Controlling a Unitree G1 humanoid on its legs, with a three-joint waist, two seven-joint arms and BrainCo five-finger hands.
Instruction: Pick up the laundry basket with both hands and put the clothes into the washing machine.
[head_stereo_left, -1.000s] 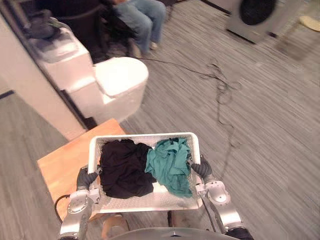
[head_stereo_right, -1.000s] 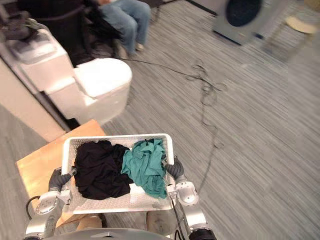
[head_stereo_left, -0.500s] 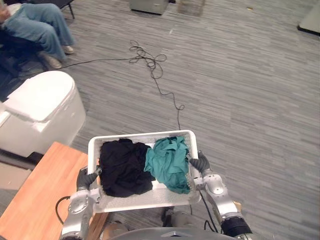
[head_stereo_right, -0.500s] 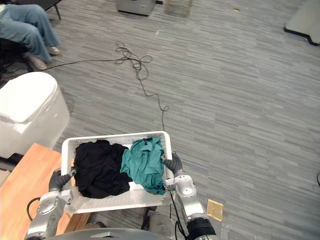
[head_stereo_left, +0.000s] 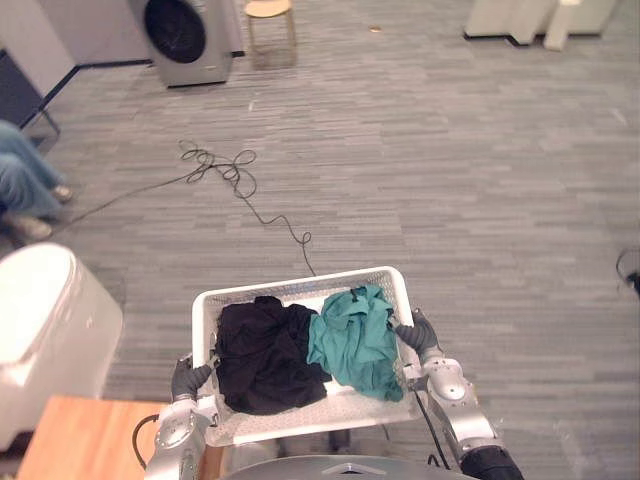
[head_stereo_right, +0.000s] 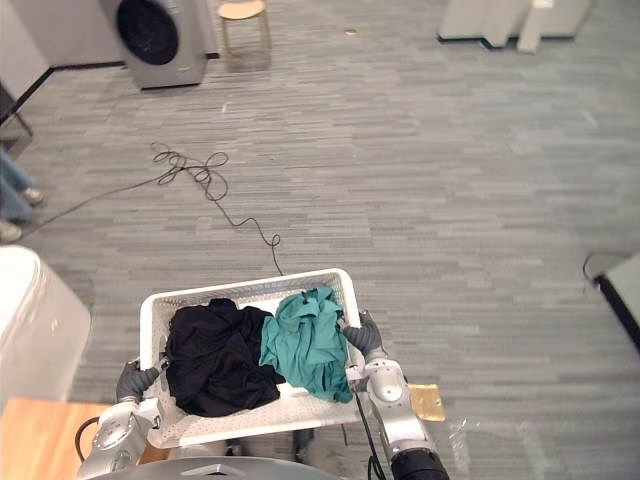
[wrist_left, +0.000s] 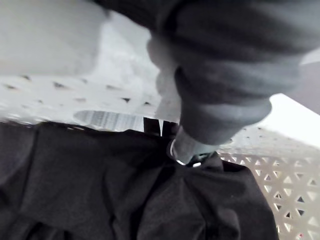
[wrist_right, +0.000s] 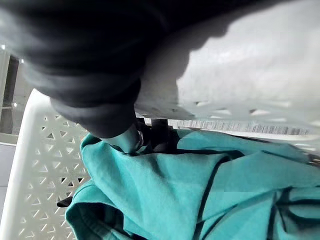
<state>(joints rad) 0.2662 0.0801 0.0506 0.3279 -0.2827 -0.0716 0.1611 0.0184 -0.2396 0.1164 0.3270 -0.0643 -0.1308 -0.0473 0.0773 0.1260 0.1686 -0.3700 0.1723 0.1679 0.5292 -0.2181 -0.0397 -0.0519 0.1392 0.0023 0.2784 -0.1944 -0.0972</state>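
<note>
The left hand (head_stereo_left: 188, 379) and right hand (head_stereo_left: 416, 334) each clamp a side of the basket (head_stereo_left: 300, 418); inside it, black cloth (head_stereo_left: 262, 355) lies beside teal cloth (head_stereo_left: 358, 340).

washing machine (head_stereo_left: 188, 38): top cut off | person (head_stereo_left: 20, 180): probably a leg, rest out of frame
</note>
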